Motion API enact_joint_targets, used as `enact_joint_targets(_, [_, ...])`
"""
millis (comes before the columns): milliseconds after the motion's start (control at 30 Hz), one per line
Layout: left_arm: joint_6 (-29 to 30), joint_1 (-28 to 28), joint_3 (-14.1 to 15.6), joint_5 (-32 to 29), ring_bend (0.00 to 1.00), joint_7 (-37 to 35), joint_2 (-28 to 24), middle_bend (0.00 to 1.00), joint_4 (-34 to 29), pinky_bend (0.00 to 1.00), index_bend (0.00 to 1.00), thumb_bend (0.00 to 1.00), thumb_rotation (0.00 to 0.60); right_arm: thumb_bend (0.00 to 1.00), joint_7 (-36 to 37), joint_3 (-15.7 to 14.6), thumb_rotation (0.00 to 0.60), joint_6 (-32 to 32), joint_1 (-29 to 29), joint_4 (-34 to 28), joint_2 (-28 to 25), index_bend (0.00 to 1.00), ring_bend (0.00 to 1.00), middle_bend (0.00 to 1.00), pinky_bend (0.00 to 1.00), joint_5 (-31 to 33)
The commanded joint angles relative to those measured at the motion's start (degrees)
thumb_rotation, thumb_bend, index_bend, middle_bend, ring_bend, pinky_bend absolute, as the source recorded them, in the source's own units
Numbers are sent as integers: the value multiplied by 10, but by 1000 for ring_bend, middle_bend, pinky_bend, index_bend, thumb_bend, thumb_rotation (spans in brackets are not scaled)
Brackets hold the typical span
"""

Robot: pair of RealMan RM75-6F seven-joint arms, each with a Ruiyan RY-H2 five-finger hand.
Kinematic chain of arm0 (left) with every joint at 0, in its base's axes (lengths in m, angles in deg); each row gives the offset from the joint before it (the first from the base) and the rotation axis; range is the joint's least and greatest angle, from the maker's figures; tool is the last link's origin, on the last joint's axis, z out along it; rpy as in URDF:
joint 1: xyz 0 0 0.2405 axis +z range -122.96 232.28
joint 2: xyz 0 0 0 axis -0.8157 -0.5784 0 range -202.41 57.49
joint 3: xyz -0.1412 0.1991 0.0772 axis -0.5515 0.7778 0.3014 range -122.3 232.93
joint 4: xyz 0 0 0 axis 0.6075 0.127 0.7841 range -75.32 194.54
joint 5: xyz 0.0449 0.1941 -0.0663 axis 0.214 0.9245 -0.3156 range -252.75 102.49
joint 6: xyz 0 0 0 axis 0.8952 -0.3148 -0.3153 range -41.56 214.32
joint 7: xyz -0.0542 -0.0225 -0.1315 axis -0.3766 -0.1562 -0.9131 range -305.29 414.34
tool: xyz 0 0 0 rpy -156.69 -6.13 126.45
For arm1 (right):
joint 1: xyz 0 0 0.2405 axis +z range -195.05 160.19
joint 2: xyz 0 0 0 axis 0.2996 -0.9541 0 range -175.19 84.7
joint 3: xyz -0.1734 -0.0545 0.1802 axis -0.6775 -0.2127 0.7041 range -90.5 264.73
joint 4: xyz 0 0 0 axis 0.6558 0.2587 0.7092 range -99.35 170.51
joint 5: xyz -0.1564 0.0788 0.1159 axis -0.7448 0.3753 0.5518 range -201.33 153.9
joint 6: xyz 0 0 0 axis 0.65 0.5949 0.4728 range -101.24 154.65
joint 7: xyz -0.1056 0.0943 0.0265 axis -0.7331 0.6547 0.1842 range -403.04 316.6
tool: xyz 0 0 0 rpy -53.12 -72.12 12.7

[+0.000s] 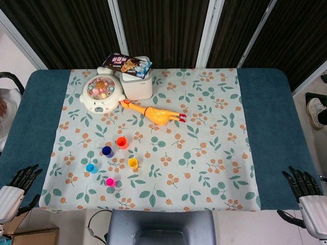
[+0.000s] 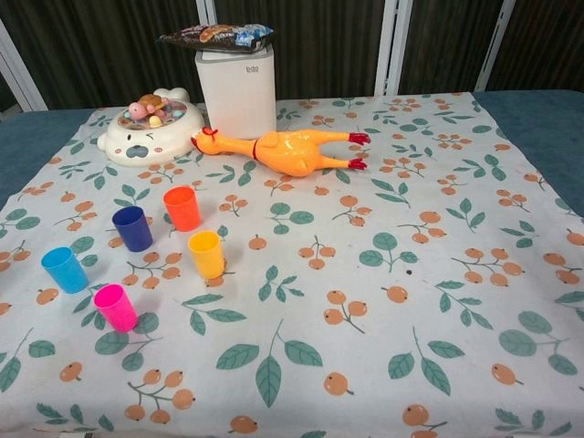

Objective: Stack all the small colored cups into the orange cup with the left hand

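Note:
Five small cups stand upright and apart on the floral cloth, left of centre. The orange cup is the farthest back. The dark blue cup is to its left, the yellow cup nearer the front. The light blue cup and pink cup sit closest to the front edge. My left hand hangs off the table's front left corner, fingers spread, holding nothing. My right hand is off the front right corner, likewise empty. The chest view shows neither hand.
A yellow rubber chicken lies behind the cups. A white round animal toy and a white box with a snack bag on top stand at the back left.

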Motion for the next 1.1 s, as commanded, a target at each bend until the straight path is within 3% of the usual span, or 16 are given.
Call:
enact_joint_targets(33, [-1, -3, 1, 3, 5, -3, 2, 4, 0, 112, 0, 414, 600, 212, 1, 0, 600, 1, 0, 0, 0, 0, 0, 0, 0, -1])
enact_joint_targets(133, [15, -11, -10, 10, 44, -24, 20, 35, 2, 158, 0, 413, 600, 212, 1, 0, 600, -2, 0, -1, 0, 0, 0, 0, 0, 3])
enact_joint_targets(200, [32, -19, -29, 6, 214, -33, 42, 167, 6, 358, 0, 411, 600, 212, 0, 2, 600, -4, 1, -1, 0, 0, 0, 0, 0, 5])
enact_joint_targets(267, [52, -32, -52, 4, 583, -43, 69, 460, 1, 773, 4, 410, 600, 213, -2, 2, 600, -7, 2, -2, 1, 0, 0, 0, 0, 8])
enact_joint_targets(300, [55, -39, -62, 1, 753, -53, 78, 624, -9, 904, 28, 410, 600, 213, -2, 3, 600, -7, 3, -3, 1, 0, 0, 0, 0, 9])
enact_joint_targets(333, [47, -48, -68, -3, 905, -66, 82, 804, -26, 987, 77, 409, 600, 213, -3, 4, 600, -8, 3, -3, 2, 0, 0, 0, 0, 10])
enact_joint_targets(400, [-9, -79, -67, -5, 1000, -59, 63, 975, -71, 1000, 161, 410, 600, 213, -8, 5, 600, -11, 4, -4, 4, 0, 0, 0, 0, 12])
enact_joint_targets(567, [-166, -146, -98, -75, 1000, 77, 2, 1000, -252, 1000, 181, 381, 600, 212, -21, 7, 600, -24, 9, -8, 8, 0, 0, 0, 0, 21])
enact_joint_targets(733, [-277, -196, -135, -183, 1000, 207, -4, 1000, -361, 1000, 185, 361, 600, 212, -23, 10, 600, -33, 13, -12, 7, 0, 0, 0, 0, 30])
enact_joint_targets(867, [-324, -239, -167, -280, 1000, 302, 36, 1000, -371, 1000, 214, 362, 600, 212, -18, 10, 600, -35, 15, -13, 5, 0, 0, 0, 0, 31])
enact_joint_targets(1100, [-323, -285, -200, -399, 1000, 411, 114, 1000, -319, 1000, 255, 360, 600, 212, -6, 9, 600, -33, 16, -12, -2, 0, 0, 0, 0, 31])
